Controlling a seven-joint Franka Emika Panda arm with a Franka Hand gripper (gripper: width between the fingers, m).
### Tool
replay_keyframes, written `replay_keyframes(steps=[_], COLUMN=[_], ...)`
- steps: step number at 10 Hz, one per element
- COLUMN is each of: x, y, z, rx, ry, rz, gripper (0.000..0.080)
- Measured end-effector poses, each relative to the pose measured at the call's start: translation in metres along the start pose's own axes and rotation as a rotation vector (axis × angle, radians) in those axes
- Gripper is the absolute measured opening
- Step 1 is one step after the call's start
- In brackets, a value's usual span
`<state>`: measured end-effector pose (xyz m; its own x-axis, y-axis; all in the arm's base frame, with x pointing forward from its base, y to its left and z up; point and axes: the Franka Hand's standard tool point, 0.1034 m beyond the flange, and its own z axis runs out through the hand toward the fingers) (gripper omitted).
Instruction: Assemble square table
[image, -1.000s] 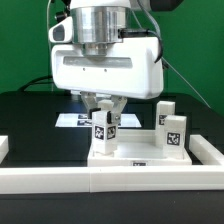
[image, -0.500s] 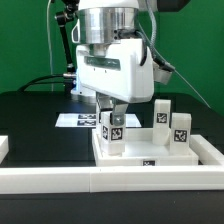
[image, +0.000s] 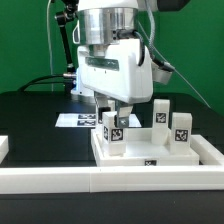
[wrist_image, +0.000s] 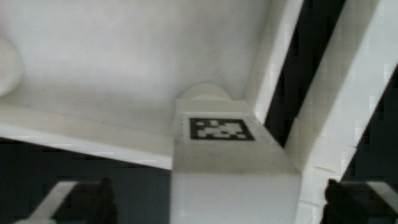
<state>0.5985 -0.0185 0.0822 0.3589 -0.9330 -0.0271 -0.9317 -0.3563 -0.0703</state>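
Note:
The square table top (image: 190, 152) is a white recessed tray lying on the black table, and it also shows in the wrist view (wrist_image: 107, 70). Three white tagged legs stand upright on it: one near the front corner (image: 113, 136) and two toward the exterior view's right (image: 160, 114) (image: 180, 130). My gripper (image: 113, 112) is directly above the front leg and straddles its upper end. In the wrist view this leg (wrist_image: 228, 170) runs between the two dark fingers (wrist_image: 80, 200), with a dark gap beside it. The jaws look open around the leg.
A long white rail (image: 100, 182) borders the front of the black table. The marker board (image: 78, 120) lies flat behind the table top. A green backdrop and cables stand behind the arm.
Between one second and half a second ago the gripper turned about its axis and shifted toward the exterior view's right, and the front leg turned with it. Since then the jaws have opened.

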Motion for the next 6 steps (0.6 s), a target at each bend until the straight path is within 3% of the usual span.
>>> replay_keyframes(steps=[6], x=[0.0003], y=[-0.0009], z=[0.0003], rx=[0.005], ry=[0.007], rz=[-0.485], gripper=[0.0649])
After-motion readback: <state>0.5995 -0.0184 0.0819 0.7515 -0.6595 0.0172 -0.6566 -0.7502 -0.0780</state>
